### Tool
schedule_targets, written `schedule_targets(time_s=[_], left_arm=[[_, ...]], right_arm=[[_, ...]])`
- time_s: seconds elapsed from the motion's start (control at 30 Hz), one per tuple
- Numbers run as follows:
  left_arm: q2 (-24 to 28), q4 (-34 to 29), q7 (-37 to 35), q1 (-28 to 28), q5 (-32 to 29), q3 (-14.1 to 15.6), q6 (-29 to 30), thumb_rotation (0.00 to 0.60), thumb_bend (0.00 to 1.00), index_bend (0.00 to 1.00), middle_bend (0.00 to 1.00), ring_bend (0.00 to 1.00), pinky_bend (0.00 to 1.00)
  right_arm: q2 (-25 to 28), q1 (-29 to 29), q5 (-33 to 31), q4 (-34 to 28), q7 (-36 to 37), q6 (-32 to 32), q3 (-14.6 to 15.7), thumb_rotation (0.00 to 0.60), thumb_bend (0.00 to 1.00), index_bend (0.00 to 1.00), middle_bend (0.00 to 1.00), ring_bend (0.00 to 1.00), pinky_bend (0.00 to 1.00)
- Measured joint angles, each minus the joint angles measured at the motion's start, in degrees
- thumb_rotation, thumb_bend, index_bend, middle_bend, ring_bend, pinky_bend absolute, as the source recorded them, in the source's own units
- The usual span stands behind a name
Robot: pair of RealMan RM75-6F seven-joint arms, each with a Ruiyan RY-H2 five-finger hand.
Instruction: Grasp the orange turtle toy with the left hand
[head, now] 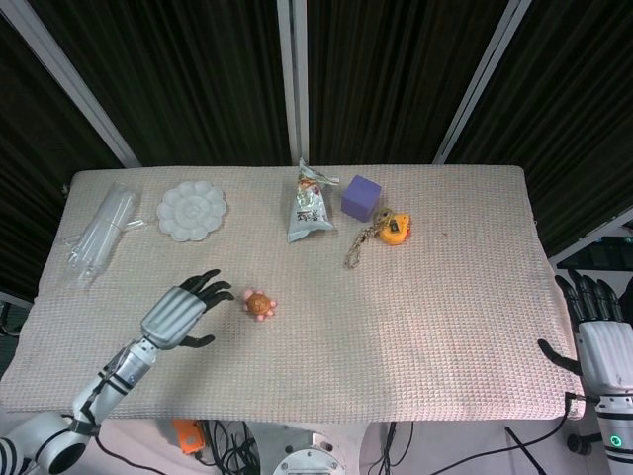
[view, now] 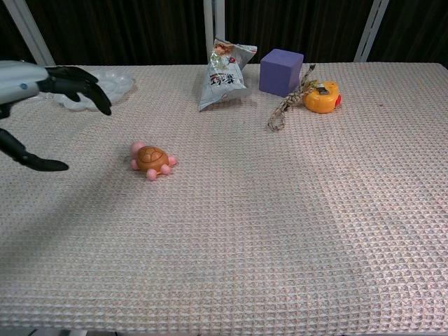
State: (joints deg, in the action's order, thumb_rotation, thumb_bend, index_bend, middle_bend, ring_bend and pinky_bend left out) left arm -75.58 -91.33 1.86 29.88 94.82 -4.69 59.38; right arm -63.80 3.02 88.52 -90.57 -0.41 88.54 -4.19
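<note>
The left hand [head: 182, 312], fingers spread and empty, hovers just beside the orange turtle toy [head: 258, 304], which lies on the table mat [head: 415, 317] off its fingertips, while the snack packet [head: 311, 205] beyond bears print too small to read.
</note>
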Motion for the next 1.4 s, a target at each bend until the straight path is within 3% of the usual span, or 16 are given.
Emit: schedule_targets(time_s=[0.4,0.63,0.87,1.17,1.4], left_arm=[[-8.69,7.32,4.98,8.57,-6.84,-1.75,-10.37,0.6,0.19,0.26,0.18,0.04,0.21],[-10.67,10.06,6.56,10.85,-9.7,-2.27,-12.02,0.6,0.26,0.26,0.19,0.04,0.21],[-11.53,10.98,7.9,11.76,-11.37,-1.47,-12.4,0.6,0.26,0.31,0.24,0.04,0.21],[-13.58,13.75,6.95,11.69,-10.99,-0.33,-9.84,0.6,0.27,0.47,0.4,0.08,0.21],[-16.12,17.06,5.5,10.91,-9.11,0.35,-5.15,0.6,0.33,0.68,0.66,0.29,0.26]], right_arm=[[-0.27,0.06,-0.89,1.96,2.1,-0.87,0.07,0.6,0.1,0.0,0.0,0.0,0.0],[0.11,0.14,-1.33,2.57,3.15,-1.26,-0.04,0.6,0.1,0.0,0.0,0.0,0.0],[-0.05,0.15,-1.81,3.43,4.21,-1.65,-0.05,0.6,0.1,0.0,0.0,0.0,0.0],[-0.22,0.24,-1.72,3.63,4.37,-1.88,0.08,0.6,0.1,0.0,0.0,0.0,0.0],[-0.34,0.38,-1.89,3.53,4.13,-2.27,0.14,0.6,0.1,0.0,0.0,0.0,0.0]])
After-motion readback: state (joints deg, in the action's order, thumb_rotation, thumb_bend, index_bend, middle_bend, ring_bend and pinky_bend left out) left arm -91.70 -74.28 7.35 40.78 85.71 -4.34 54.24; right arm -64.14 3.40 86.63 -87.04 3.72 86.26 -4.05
